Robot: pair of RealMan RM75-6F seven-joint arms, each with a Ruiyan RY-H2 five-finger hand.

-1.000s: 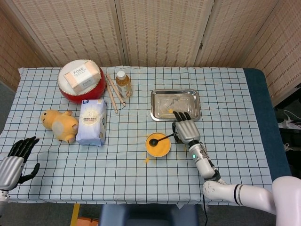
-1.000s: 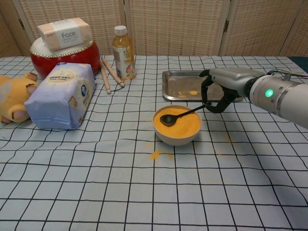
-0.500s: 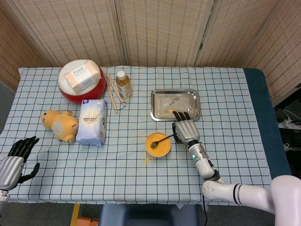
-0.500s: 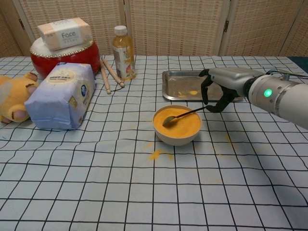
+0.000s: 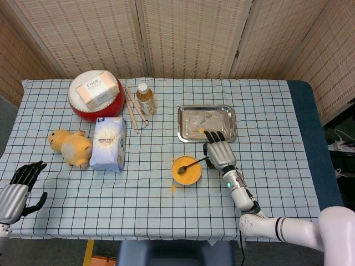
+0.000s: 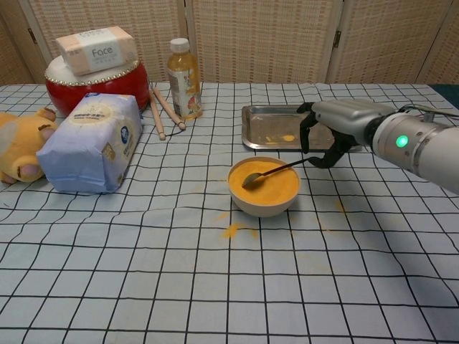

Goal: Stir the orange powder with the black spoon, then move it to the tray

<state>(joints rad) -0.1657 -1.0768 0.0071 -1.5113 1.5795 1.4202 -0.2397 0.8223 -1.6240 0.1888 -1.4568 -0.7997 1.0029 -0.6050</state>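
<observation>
**Spoon tips in the powder as the stirring goes on**

Nearest the robot, the black-fingered left hand (image 5: 23,185) hangs by the table's front left corner, fingers spread and holding nothing. A small spill of orange powder (image 6: 233,230) lies on the checked cloth just in front of the round cream bowl of orange powder (image 6: 264,188). Inside the bowl sits the slim black spoon (image 6: 276,171), its head resting on the powder at the left side, its handle rising to the right. The silver right hand (image 6: 326,136) pinches the end of that handle, the other fingers held out clear of it. Compared with a second ago the spoon's head has tilted and now shows a pale, powder-dusted face, while the hand has hardly shifted; I judge this a small turn of the stir, with no scoop lifted yet. Just beyond the bowl waits the rectangular steel tray (image 6: 258,135), already carrying a little orange powder, so the transfer is probably next.
</observation>
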